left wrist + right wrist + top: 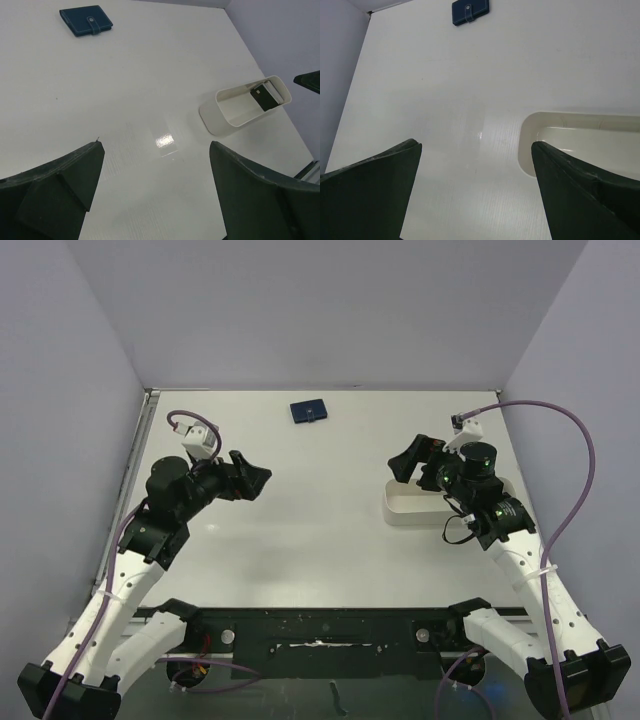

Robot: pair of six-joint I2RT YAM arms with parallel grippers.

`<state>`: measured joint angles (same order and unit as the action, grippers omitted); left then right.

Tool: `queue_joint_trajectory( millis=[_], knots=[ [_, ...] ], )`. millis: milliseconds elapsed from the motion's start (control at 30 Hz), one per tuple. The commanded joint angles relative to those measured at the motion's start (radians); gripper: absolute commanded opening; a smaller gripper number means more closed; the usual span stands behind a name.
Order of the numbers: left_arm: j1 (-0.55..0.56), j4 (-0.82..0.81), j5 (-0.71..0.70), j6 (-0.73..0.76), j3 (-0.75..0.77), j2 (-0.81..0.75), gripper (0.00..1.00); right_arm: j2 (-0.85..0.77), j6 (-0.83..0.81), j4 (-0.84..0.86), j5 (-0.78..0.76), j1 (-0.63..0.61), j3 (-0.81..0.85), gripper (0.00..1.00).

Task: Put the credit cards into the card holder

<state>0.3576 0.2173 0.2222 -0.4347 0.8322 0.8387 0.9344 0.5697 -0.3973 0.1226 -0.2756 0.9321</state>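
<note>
Cannot count the credit cards [264, 97] in the white tray [220, 122]: too small from the left wrist, hidden beneath the right arm [497, 512] from above, cut off rightward in the right wrist view.

White arms [120, 585], black claws [258, 480] [402, 468], purple cables [575, 440]

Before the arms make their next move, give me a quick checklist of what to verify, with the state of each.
1. Open, empty left pincer: ok.
2. Open, empty right pincer: ok.
3. Open wallet: not ok, it lies closed with its strap fastened.
4. Visible card: ok, a dark one inside the tray.
5. Number of cards in the tray: cannot tell.
</note>
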Motion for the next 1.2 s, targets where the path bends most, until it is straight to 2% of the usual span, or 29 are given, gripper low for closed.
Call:
queue_joint_trajectory(
  millis=[0, 267, 433, 567, 600, 700, 800, 967, 1167],
  knots=[
    [-0.006, -0.029, -0.048, 0.034, 0.012, -0.026, 0.86, -0.018, 0.006, 0.061, -0.007, -0.002, 0.002, 0.98],
    [-0.006, -0.012, -0.087, 0.051, 0.043, 0.074, 0.86, -0.016, -0.003, 0.060, -0.001, -0.003, -0.003, 0.97],
    [-0.007, -0.001, -0.118, 0.059, 0.143, 0.270, 0.86, -0.020, -0.026, 0.058, -0.009, -0.001, 0.009, 0.98],
    [-0.014, 0.095, -0.235, 0.051, 0.350, 0.495, 0.84, -0.031, -0.038, 0.067, -0.012, -0.001, 0.011, 0.98],
    [-0.020, 0.136, -0.249, 0.043, 0.415, 0.555, 0.81, -0.033, -0.042, 0.071, -0.012, -0.001, 0.009, 0.97],
    [-0.044, 0.179, -0.275, -0.001, 0.602, 0.771, 0.66, -0.031, -0.047, 0.081, -0.006, -0.002, 0.011, 0.98],
    [-0.072, 0.135, -0.269, -0.077, 0.737, 0.938, 0.56, -0.027, -0.051, 0.091, 0.003, -0.002, 0.019, 0.98],
    [-0.116, -0.019, -0.147, -0.187, 0.889, 1.174, 0.48, -0.029, -0.057, 0.082, 0.021, -0.004, 0.039, 0.98],
    [-0.140, -0.153, -0.061, -0.236, 1.075, 1.387, 0.45, -0.052, -0.058, 0.094, 0.029, -0.004, 0.029, 0.98]
  ],
)
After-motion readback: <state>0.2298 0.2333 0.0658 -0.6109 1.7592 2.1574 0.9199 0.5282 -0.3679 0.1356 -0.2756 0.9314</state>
